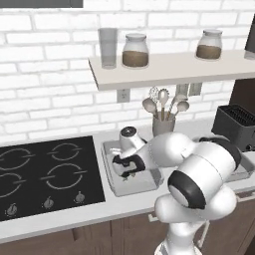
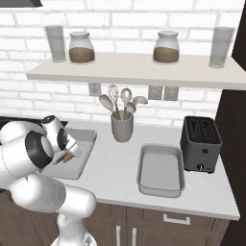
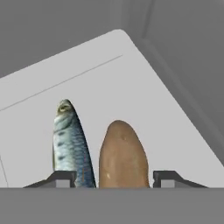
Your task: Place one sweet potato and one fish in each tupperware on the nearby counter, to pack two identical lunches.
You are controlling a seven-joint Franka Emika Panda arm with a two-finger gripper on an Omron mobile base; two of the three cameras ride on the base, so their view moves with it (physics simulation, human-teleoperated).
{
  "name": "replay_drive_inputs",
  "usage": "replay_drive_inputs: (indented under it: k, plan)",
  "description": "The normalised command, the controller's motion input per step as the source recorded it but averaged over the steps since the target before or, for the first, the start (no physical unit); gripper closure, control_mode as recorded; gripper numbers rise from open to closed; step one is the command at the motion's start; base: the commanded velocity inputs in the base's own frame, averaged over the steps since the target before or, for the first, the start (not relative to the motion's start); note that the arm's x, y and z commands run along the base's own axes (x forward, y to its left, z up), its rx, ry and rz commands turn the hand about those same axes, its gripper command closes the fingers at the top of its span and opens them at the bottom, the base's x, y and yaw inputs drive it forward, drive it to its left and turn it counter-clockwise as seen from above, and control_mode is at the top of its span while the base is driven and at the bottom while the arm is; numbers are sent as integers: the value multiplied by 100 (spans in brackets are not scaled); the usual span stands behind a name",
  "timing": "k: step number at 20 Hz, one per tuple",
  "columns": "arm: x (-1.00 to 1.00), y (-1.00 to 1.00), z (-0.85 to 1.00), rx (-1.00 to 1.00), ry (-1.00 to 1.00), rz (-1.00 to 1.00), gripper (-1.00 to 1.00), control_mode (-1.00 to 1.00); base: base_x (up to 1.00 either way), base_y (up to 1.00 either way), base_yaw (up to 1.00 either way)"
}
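Pale grey tupperware [image 2: 72, 168] sat on the off-white bench [image 2: 115, 168] beside the black cooktop [image 1: 45, 174], with the pincer [image 3: 113, 179] low over it. Its tips stood apart on either side of a brown sweet potato [image 3: 121, 155], without visibly gripping it. A blue-grey fish [image 3: 70, 146] lay just beside the potato on the tray floor. A second tupperware [image 2: 161, 170] stood near the black toaster [image 2: 201, 143].

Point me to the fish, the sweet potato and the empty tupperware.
fish [image 3: 70, 146], hand view, mid body.
sweet potato [image 3: 121, 155], hand view, centre of skin.
empty tupperware [image 2: 161, 169], right base view, bare floor.
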Motion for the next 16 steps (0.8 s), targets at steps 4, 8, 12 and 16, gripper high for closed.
replay_drive_inputs:
  k: [4, 8, 12, 16]
  plan:
    - [-46, -2, 53, 0, -13, 0, -100, -100, 0, 0, 0]
    - [-72, -22, 72, 0, -17, 0, -100, -100, 0, 0, 0]
    - [-75, -82, 38, 13, -11, 0, -100, -100, 0, 0, 0]
    - [-90, -96, 39, 33, -19, 11, -100, -100, 0, 0, 0]
